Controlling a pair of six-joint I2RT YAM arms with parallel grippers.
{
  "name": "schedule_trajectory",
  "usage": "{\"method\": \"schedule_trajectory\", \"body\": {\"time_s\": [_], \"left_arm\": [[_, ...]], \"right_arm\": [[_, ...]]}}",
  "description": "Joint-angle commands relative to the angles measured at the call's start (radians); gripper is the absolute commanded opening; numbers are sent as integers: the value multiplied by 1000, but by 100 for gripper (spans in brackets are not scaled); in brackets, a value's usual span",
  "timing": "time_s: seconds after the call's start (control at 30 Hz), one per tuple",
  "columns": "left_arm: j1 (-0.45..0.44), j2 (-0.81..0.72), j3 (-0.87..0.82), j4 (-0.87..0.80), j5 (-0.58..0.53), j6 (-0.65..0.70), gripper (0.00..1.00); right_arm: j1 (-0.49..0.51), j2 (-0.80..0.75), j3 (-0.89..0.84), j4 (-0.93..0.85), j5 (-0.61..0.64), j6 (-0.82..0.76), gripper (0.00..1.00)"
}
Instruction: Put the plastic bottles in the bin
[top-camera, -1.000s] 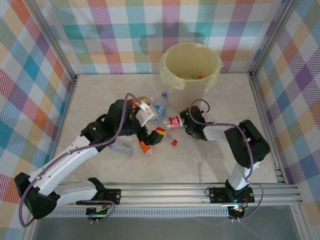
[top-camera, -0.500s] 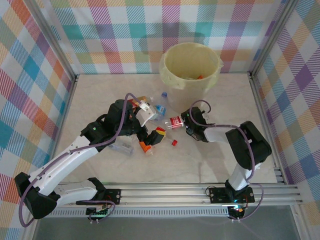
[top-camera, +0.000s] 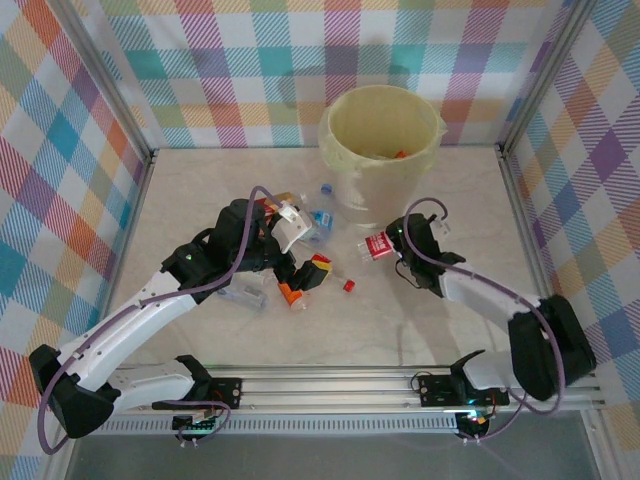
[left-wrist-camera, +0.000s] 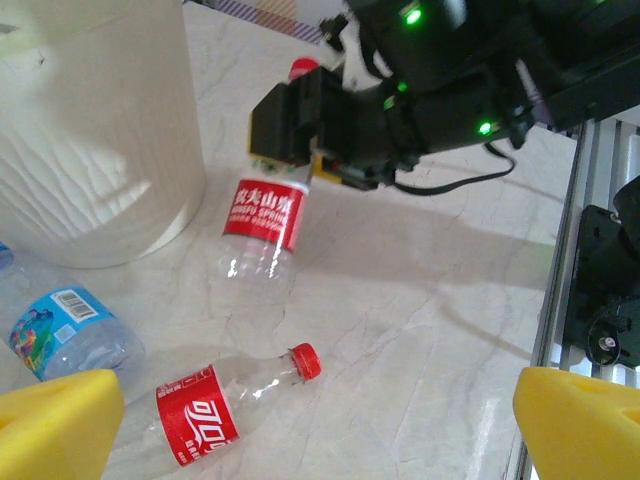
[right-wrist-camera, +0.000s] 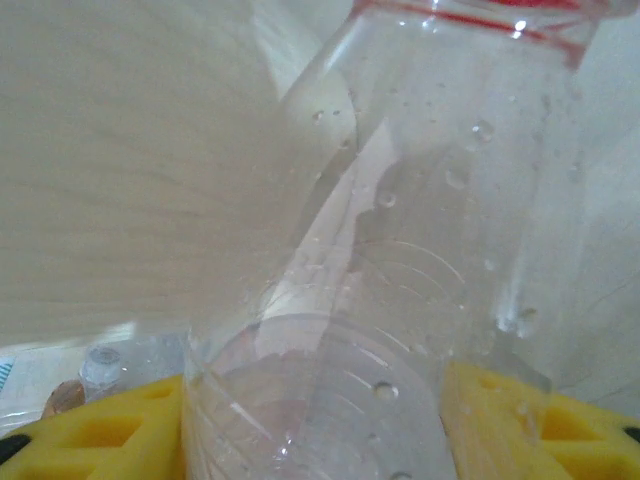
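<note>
My right tool (top-camera: 398, 246) is clamped on the neck of a red-labelled water bottle (left-wrist-camera: 265, 215), which hangs just beside the wall of the bin (top-camera: 335, 150). My left tool (top-camera: 305, 279) stands wide, gripping nothing, above a Coca-Cola bottle (left-wrist-camera: 215, 415) and a blue-labelled bottle (left-wrist-camera: 60, 330) lying on the counter (left-wrist-camera: 420, 300).

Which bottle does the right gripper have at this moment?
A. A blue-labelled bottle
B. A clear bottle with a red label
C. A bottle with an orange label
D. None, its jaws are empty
B: the right gripper is closed around the cap end of the red-labelled bottle, which hangs off the table beside the bin.
</note>
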Motion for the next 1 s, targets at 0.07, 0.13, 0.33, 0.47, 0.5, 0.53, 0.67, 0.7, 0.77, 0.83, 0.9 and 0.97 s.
{"method": "schedule_trajectory", "body": {"time_s": [0.07,0.13,0.33,0.47,0.5,0.53,0.67,0.7,0.77,0.83,0.9,0.97], "left_arm": [[1,-13,25,7,1,-17,100],[0,-19,19,22,-10,-25,100],[1,-64,-21,90,-61,-49,100],[1,-108,-62,161,-92,-86,100],[1,-120,-73,191,-96,-95,100],[2,-130,-82,214,-100,-102,100],[2,-163,-113,269,-121,-135,100],[2,-170,-120,283,-130,-144,100],[3,-184,-135,311,-147,-165,100],[3,-194,-149,330,-166,-177,100],[3,-204,-157,342,-196,-186,100],[4,-212,-163,348,-222,-188,100]], "right_arm": [[-8,-180,36,-237,153,-262,58],[-8,-235,58,-286,184,-338,58],[-8,-347,146,-365,239,-565,58],[-8,-378,235,-363,240,-723,58],[-8,-378,265,-364,238,-758,58],[-7,-376,292,-362,238,-786,58],[-6,-352,417,-340,221,-913,57],[-5,-341,450,-332,215,-941,57],[-5,-314,512,-319,201,-989,57],[-5,-281,575,-305,179,-1033,57],[-3,-237,642,-291,155,-1077,57],[-3,-190,708,-284,129,-1115,57]]}}
